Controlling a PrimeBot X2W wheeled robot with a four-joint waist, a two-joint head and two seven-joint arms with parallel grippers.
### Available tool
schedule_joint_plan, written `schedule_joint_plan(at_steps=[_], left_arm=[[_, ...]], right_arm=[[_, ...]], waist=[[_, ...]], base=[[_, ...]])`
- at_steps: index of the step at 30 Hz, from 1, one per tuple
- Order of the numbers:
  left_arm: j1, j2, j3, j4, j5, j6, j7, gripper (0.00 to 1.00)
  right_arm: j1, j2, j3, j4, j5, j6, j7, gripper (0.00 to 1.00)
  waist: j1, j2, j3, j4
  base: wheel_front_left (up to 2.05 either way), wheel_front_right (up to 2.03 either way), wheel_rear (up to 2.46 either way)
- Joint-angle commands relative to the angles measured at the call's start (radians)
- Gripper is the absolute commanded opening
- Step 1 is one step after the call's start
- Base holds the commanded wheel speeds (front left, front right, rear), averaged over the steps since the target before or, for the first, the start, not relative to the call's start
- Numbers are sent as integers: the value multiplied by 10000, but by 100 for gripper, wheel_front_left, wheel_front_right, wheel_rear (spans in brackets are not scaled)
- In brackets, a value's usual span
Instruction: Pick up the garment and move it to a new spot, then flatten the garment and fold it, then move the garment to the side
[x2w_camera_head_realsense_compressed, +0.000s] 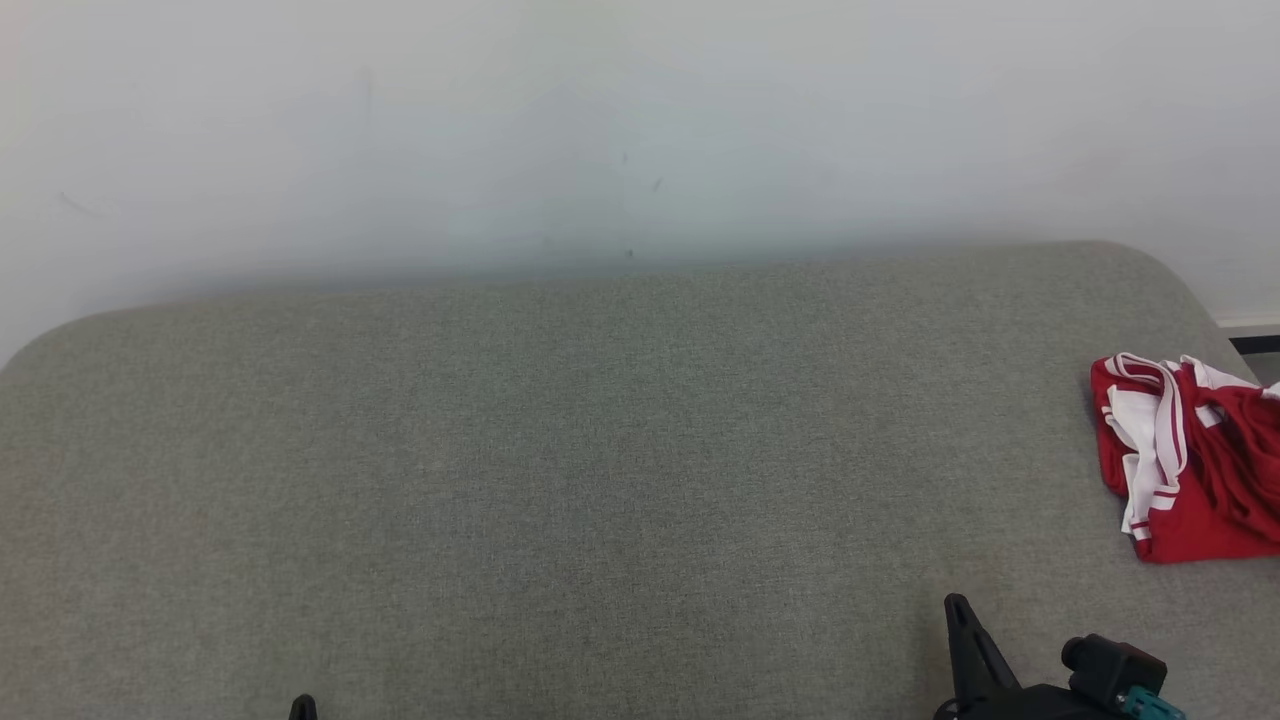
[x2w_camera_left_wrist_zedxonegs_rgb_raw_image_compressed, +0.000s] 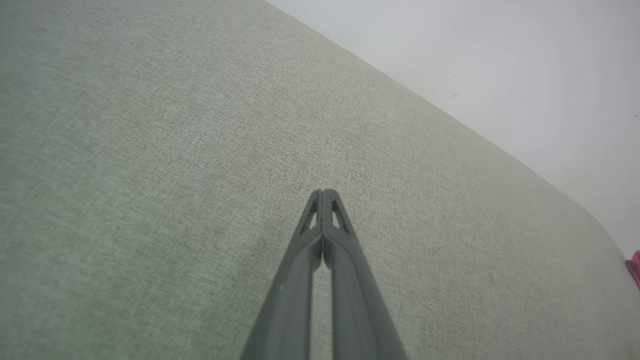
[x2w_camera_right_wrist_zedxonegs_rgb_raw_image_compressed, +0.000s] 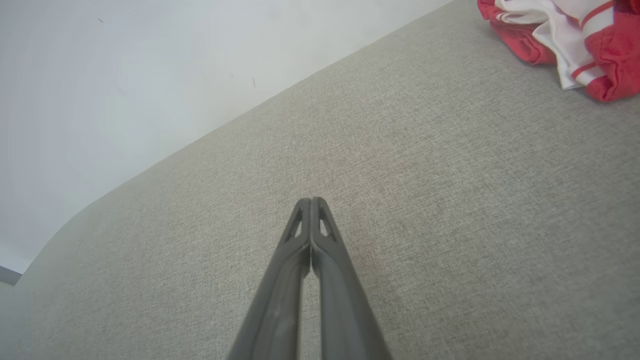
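Note:
A crumpled red garment (x2w_camera_head_realsense_compressed: 1195, 460) with white stripes lies at the far right of the grey fabric surface (x2w_camera_head_realsense_compressed: 560, 470), partly cut off by the head view's edge. In the right wrist view the garment (x2w_camera_right_wrist_zedxonegs_rgb_raw_image_compressed: 570, 40) sits at the top right corner, well away from the fingertips. My right gripper (x2w_camera_right_wrist_zedxonegs_rgb_raw_image_compressed: 311, 201) is shut with nothing in it and hovers over bare fabric; in the head view the right gripper (x2w_camera_head_realsense_compressed: 958, 606) stands at the lower right, below and left of the garment. My left gripper (x2w_camera_left_wrist_zedxonegs_rgb_raw_image_compressed: 323, 193) is shut and empty too; the left gripper's tip (x2w_camera_head_realsense_compressed: 302, 706) peeks in at the bottom left.
A white wall (x2w_camera_head_realsense_compressed: 600, 120) runs close behind the surface's rounded back edge. A sliver of the red garment (x2w_camera_left_wrist_zedxonegs_rgb_raw_image_compressed: 635, 267) shows at the right edge of the left wrist view. A dark strip (x2w_camera_head_realsense_compressed: 1255, 343) sits beyond the surface's right corner.

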Motion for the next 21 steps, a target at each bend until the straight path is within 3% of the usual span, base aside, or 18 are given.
schedule_joint_plan(at_steps=[1,21], left_arm=[[-317,41,37,-201,-333,-29,62,0],[-733,54,189,-522,-3298,-159,831,0]], right_arm=[[-230,-5,-58,-234,385,-4,85,0],[-347,-5,-376,-799,3625,-7,847,0]], waist=[[0,0,2,2],[0,0,53,51]], base=[[0,0,0],[0,0,0]])
